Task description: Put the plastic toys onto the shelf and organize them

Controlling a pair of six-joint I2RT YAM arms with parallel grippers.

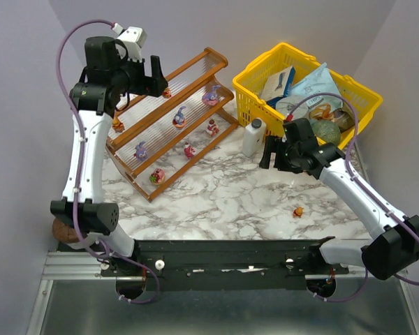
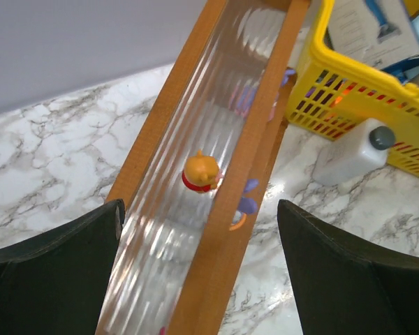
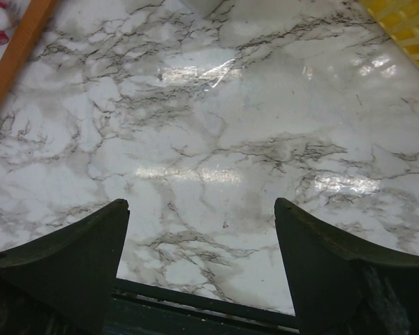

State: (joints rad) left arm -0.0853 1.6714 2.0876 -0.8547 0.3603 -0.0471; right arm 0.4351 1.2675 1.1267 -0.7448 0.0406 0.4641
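1. Eight plastic toys (image 1: 179, 117) stand spaced out along the three tiers of the shelf (image 1: 195, 78). We count one stray orange toy (image 1: 298, 211) on the table (image 1: 223, 195), well apart from the rack.
2. Left gripper (image 1: 158, 80) hangs over the top tier with its claw spread wide and nothing pinched. An orange figurine (image 2: 201, 172) with a red band stands upright on the clear ribbed plastic well beyond the fingers, touching neither.
3. We read that spot as deliberate. It sits partway along the tier with bare tier on either side, so the row stays evenly spaced.
4. Right gripper (image 3: 201, 204) is also spread and empty, looking down at bare marble. It sits near the white bottle (image 1: 252, 137), in front of the yellow basket (image 1: 262, 66).
5. Our guess is that the right arm takes the stray, since it lies on that arm's side.
6. Risks: the left claw has to stay clear, because a bump could knock the figurine off the slanted tier. The stray is tiny, so the pinch needs centring.
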